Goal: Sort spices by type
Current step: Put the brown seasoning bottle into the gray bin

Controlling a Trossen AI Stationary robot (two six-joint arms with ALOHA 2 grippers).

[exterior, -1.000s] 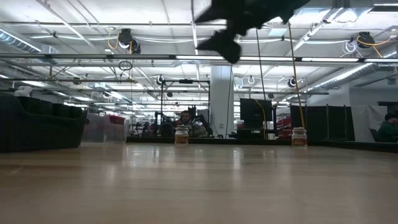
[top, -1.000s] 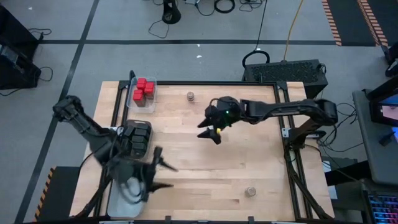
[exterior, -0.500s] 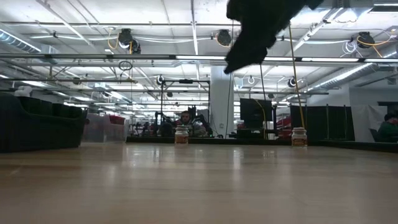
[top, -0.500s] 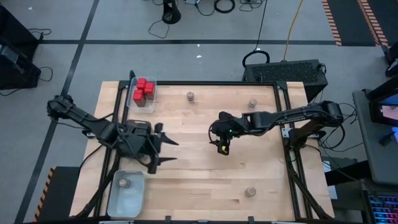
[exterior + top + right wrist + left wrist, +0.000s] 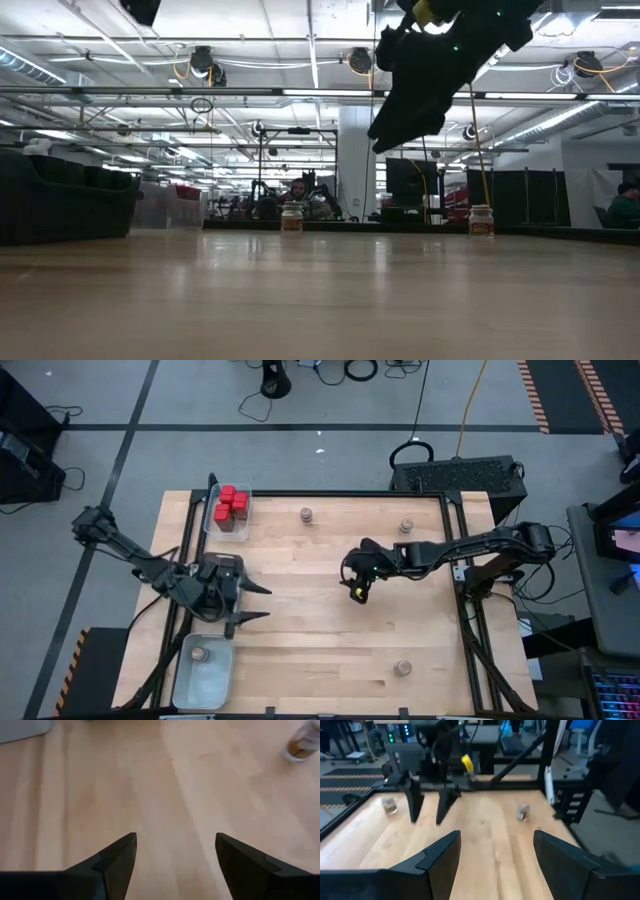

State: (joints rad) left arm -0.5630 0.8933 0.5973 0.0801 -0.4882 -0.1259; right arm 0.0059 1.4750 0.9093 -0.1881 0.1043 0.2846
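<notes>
Several red tins (image 5: 230, 506) sit in a clear tray (image 5: 243, 526) at the table's far left. The dark tins (image 5: 227, 563) lie mostly under my left arm. Tan-lidded jars stand on the wood: two near the far edge (image 5: 306, 514) (image 5: 406, 526) and one near the front (image 5: 403, 667). Another jar (image 5: 199, 654) stands in the pale tray (image 5: 210, 685) at the near left. My left gripper (image 5: 259, 603) hovers open at the table's left, pointing right. My right gripper (image 5: 357, 592) hangs open over the table's middle, tipped downward, well above the wood (image 5: 405, 110).
Bare wood lies between the two grippers and across the middle of the table (image 5: 320, 640). The left wrist view shows the right gripper (image 5: 427, 805) farther off between two jars (image 5: 390, 806) (image 5: 522, 812). The right wrist view catches one jar (image 5: 300, 745). People sit far behind the table (image 5: 297, 190).
My left gripper has swung from over the pale tray toward the far edge, then drawn back a little to the left, still open; a jar now shows in that tray. My right gripper has sunk and tipped downward, shifting slightly toward the near right, still open.
</notes>
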